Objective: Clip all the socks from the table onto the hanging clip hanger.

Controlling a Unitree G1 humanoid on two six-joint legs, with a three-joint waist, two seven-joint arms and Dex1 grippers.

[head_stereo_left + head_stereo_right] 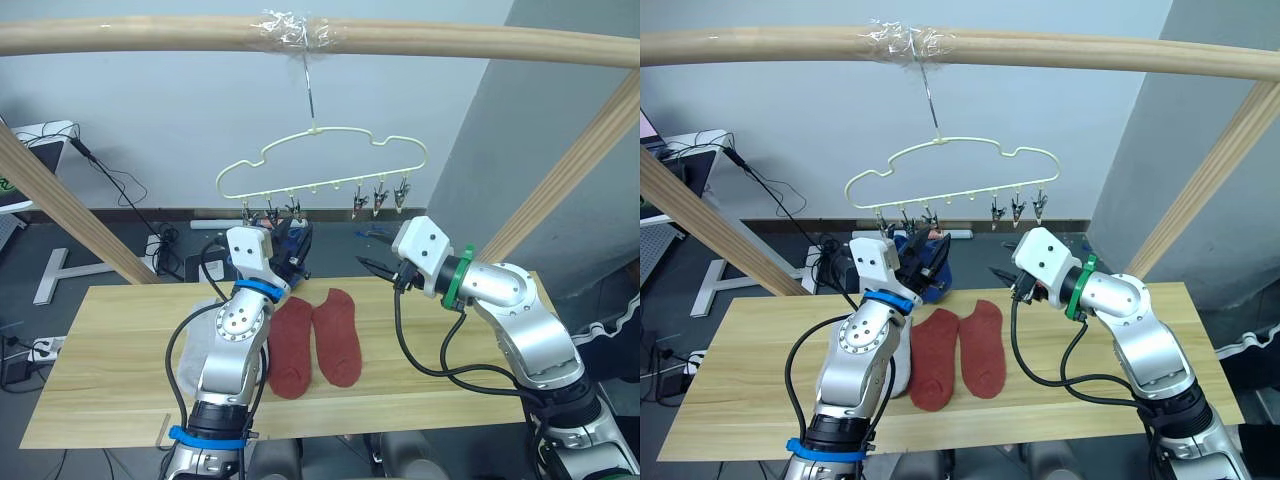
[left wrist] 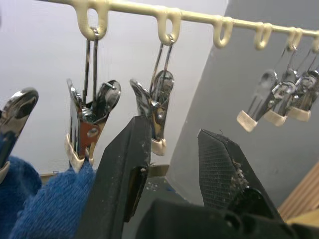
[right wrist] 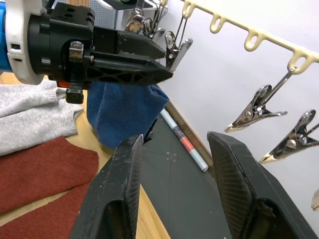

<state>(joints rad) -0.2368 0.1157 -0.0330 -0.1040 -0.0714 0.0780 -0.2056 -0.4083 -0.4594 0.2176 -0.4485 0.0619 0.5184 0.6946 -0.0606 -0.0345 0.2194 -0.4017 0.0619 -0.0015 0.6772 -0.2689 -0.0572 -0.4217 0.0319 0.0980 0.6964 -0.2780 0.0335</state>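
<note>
**Presently: two blue socks clipped, the rest on the desk**

Overhead we find the clip hanger (image 1: 320, 165) suspended by its hook from a taped wooden pole (image 1: 450, 42), with a row of metal clips along its lower bar. Two blue socks (image 1: 925, 262) hang from the clips at the robot's left end; in the left wrist view one clip (image 2: 82, 124) visibly bites blue fabric, and the next clip (image 2: 155, 112) hangs empty.

The left pincer (image 2: 174, 164) is raised just under that empty clip — its fingers spread, with nothing between them. One finger (image 2: 124, 169) stands directly beside the clip's tip.

The right pincer (image 3: 174, 189) is held near the hanger's right end, likewise spread and empty, pointing toward the left pincer and the blue socks.

On the desk (image 1: 110, 350) we note two rust red socks (image 1: 315, 340) lying flat side by side, touching along their length. Grey socks (image 3: 30, 119) lie next to them on the robot's left, partly hidden behind the left arm — we cannot tell how many.
</note>
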